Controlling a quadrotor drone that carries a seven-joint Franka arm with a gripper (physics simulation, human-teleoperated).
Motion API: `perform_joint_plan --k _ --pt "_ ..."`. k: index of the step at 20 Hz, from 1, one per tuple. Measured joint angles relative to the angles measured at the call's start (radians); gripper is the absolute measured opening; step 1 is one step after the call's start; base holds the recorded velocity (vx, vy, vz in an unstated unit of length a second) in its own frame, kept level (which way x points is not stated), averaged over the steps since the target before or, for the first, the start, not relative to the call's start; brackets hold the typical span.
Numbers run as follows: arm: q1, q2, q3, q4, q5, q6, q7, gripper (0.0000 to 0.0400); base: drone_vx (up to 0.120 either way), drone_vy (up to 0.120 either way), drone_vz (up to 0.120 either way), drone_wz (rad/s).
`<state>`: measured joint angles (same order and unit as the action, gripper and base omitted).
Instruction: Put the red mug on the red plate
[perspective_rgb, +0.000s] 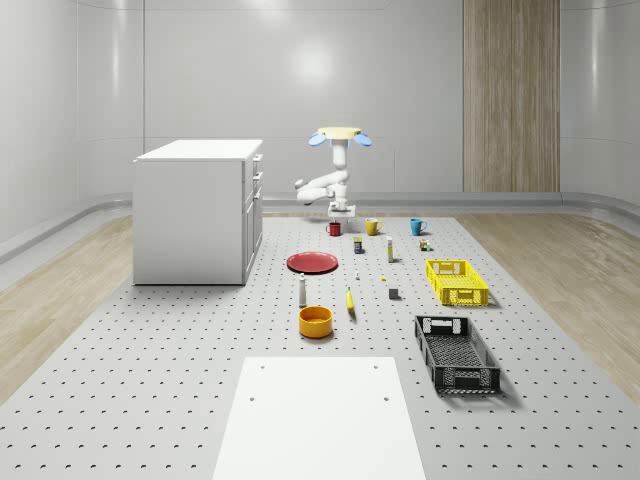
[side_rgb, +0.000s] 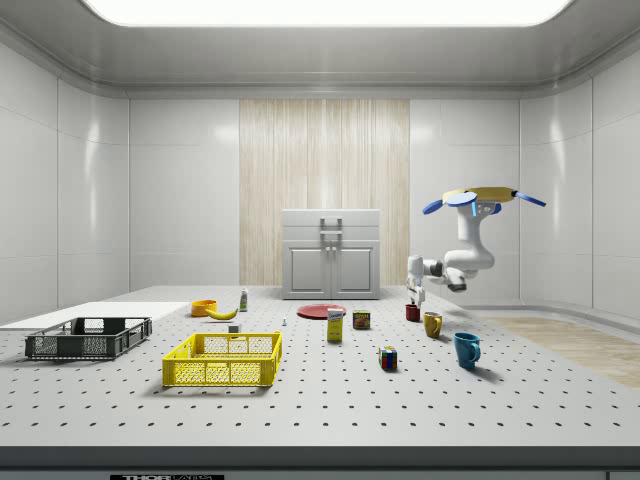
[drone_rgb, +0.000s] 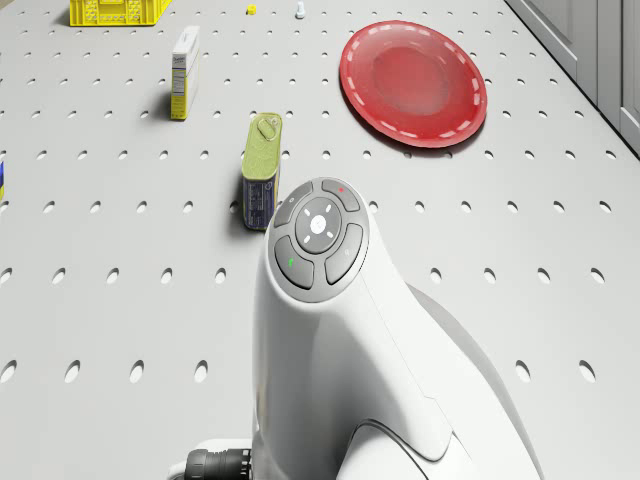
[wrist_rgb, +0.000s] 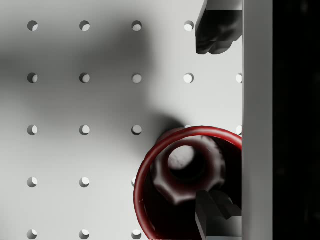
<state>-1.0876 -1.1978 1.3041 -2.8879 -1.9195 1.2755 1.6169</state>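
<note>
The red mug (perspective_rgb: 334, 229) stands upright on the perforated table, beyond the flat red plate (perspective_rgb: 313, 262) and apart from it. The drone (perspective_rgb: 340, 135) hovers above the mug, with its arm bent down over it. My gripper (perspective_rgb: 340, 215) hangs just over the mug and is open. In the wrist view I look into the mug's mouth (wrist_rgb: 187, 165); one fingertip (wrist_rgb: 215, 210) sits over its inside and the other (wrist_rgb: 216, 35) is outside, well clear of the rim. From the side, the mug (side_rgb: 412, 312) is right of the plate (side_rgb: 321, 311). The plate (drone_rgb: 413, 82) lies ahead of the arm.
A white cabinet (perspective_rgb: 198, 210) stands left of the plate. A yellow mug (perspective_rgb: 371, 227) and a blue mug (perspective_rgb: 416, 226) are right of the red mug. A can (drone_rgb: 262, 170) and a small box (drone_rgb: 183, 72) stand nearby. Nearer the camera are a yellow crate (perspective_rgb: 456, 281), a black crate (perspective_rgb: 456, 352) and an orange bowl (perspective_rgb: 315, 320).
</note>
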Motion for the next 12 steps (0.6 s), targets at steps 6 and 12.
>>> perform_joint_plan --k 6,12 --pt "-0.005 -0.032 -0.010 0.004 -0.002 0.035 0.004 0.0400 0.000 -0.027 -0.033 0.000" --pt "-0.012 -0.062 -0.034 0.010 -0.018 0.071 0.010 0.0400 0.000 0.000 0.000 0.000"
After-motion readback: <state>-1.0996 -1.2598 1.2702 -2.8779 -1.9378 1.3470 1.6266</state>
